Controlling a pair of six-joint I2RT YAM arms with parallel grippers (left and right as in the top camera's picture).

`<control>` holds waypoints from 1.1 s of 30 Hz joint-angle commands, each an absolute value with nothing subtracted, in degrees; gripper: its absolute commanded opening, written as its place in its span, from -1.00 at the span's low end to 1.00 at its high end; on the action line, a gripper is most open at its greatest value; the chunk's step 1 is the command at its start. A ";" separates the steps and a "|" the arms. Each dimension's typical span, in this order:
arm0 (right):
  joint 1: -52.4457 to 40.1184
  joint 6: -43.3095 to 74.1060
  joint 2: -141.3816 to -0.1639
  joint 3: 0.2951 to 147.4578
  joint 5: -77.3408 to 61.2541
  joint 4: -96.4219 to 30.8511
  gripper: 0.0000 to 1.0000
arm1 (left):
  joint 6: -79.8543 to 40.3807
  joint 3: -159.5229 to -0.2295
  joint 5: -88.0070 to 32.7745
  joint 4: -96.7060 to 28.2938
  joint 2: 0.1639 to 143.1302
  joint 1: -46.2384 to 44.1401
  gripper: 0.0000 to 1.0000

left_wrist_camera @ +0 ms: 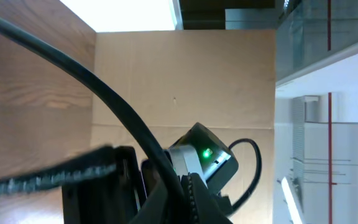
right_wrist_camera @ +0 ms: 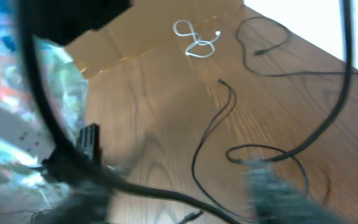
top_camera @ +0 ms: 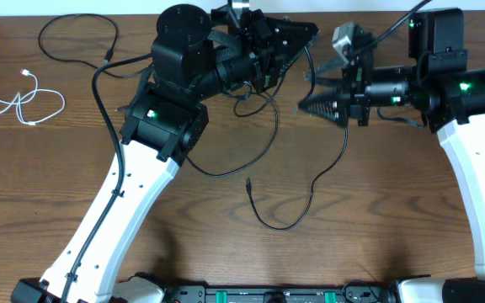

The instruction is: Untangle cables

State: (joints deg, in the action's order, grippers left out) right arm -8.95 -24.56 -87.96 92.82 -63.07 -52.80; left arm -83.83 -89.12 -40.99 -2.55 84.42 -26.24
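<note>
My left gripper (top_camera: 312, 32) is raised at the top centre, pointing right. In the left wrist view it (left_wrist_camera: 182, 200) is shut on a black cable (left_wrist_camera: 104, 93) that runs up to the left. Facing it from the right is my right gripper (top_camera: 304, 107). The right wrist view is blurred, with the right gripper (right_wrist_camera: 176, 198) standing open and a black cable (right_wrist_camera: 154, 191) lying across the gap. Below both grippers, black cables (top_camera: 269, 147) loop over the table, and one plug end (top_camera: 248, 183) lies near the middle. A white cable (top_camera: 19, 103) lies coiled at the far left.
Another black cable (top_camera: 74, 25) lies looped at the top left, apart from the others. The left arm's white link (top_camera: 112, 210) crosses the lower left of the table, and the right arm's link (top_camera: 478, 185) runs down the right edge.
</note>
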 commanded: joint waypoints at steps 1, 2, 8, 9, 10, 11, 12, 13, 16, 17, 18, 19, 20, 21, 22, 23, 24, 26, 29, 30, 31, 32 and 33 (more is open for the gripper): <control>-9.50 -17.87 -87.53 92.95 -61.45 -51.51 -0.44 | -85.23 -89.54 -42.48 -2.02 82.91 -25.93 -0.85; -9.61 -16.97 -87.53 92.95 -61.45 -51.03 -0.44 | -85.23 -89.54 -42.48 -2.02 82.91 -25.93 -0.85; -12.82 -14.59 -87.53 92.95 -61.56 -49.63 -0.60 | -89.78 -89.56 -42.48 -1.98 82.91 -25.93 -0.85; -13.43 -14.57 -87.53 92.95 -61.34 -49.47 -0.83 | -89.91 -89.54 -42.48 -1.96 82.91 -25.93 -0.85; -13.91 -14.57 -87.53 92.95 -61.28 -49.43 -0.97 | -89.91 -89.54 -42.48 -2.00 82.91 -25.93 -0.85; -14.33 -14.52 -87.53 92.95 -61.17 -49.43 -0.97 | -89.89 -89.54 -42.48 -2.04 82.91 -25.93 -0.85; -14.50 -14.44 -87.53 92.95 -61.19 -49.39 -0.98 | -89.86 -89.54 -42.50 -2.07 82.91 -25.93 -0.85; -14.59 -13.43 -87.53 92.95 -61.17 -48.95 -0.97 | -89.80 -89.54 -42.68 -2.07 82.91 -25.93 -0.85; -14.44 -8.75 -87.53 92.95 -60.66 -46.98 -0.97 | -88.33 -89.54 -42.65 -2.90 82.94 -25.89 -0.85; -14.31 -7.44 -87.39 92.95 -60.53 -46.35 -0.98 | -87.68 -89.52 -42.68 -3.09 82.94 -25.69 -0.85; -14.17 -6.55 -87.26 92.95 -60.51 -45.80 -0.98 | -87.07 -89.52 -42.63 -3.70 82.94 -25.65 -0.85; -13.98 -5.96 -87.07 92.95 -60.53 -45.43 -0.97 | -87.09 -89.52 -42.68 -4.34 82.94 -25.41 -0.85; -13.78 -5.69 -86.76 92.95 -60.51 -45.17 -0.98 | -87.09 -89.52 -42.68 -4.91 82.94 -25.21 -0.85; -13.63 -5.61 -86.48 92.95 -60.53 -44.99 -0.97 | -87.11 -89.52 -42.68 -5.43 82.94 -24.93 -0.85; -13.45 -5.58 -86.06 92.95 -60.51 -44.86 -0.97 | -87.13 -89.52 -42.68 -6.00 82.94 -24.67 -0.84; -13.30 -5.58 -85.62 92.95 -60.51 -44.69 -0.97 | -87.15 -89.52 -42.68 -6.15 82.94 -24.40 -0.85; -13.15 -5.58 -85.10 92.95 -60.49 -44.53 -0.98 | -87.20 -89.52 -42.68 -6.13 82.94 -24.12 -0.85; -12.99 -5.65 -84.05 92.95 -60.05 -44.51 -0.92 | -87.39 -89.52 -42.68 -6.13 82.94 -23.55 -0.85; -13.02 -6.55 -82.89 92.95 -59.42 -44.31 0.10 | -89.80 -89.52 -42.68 -6.09 82.94 -23.24 -0.85; -13.08 -6.48 -82.76 92.95 -59.44 -44.16 0.20 | -91.13 -89.52 -42.68 -5.91 82.94 -23.24 -0.85; -13.10 -6.46 -82.70 92.95 -59.46 -44.16 0.29 | -92.31 -89.52 -42.63 -5.34 82.94 -23.24 -0.85; -13.21 -6.46 -82.70 92.95 -59.46 -44.36 0.38 | -92.99 -89.52 -42.41 -4.58 82.94 -23.14 -0.85; -13.21 -6.48 -82.70 92.95 -59.46 -44.82 0.43 | -93.14 -89.52 -41.69 -3.75 82.94 -22.96 -0.85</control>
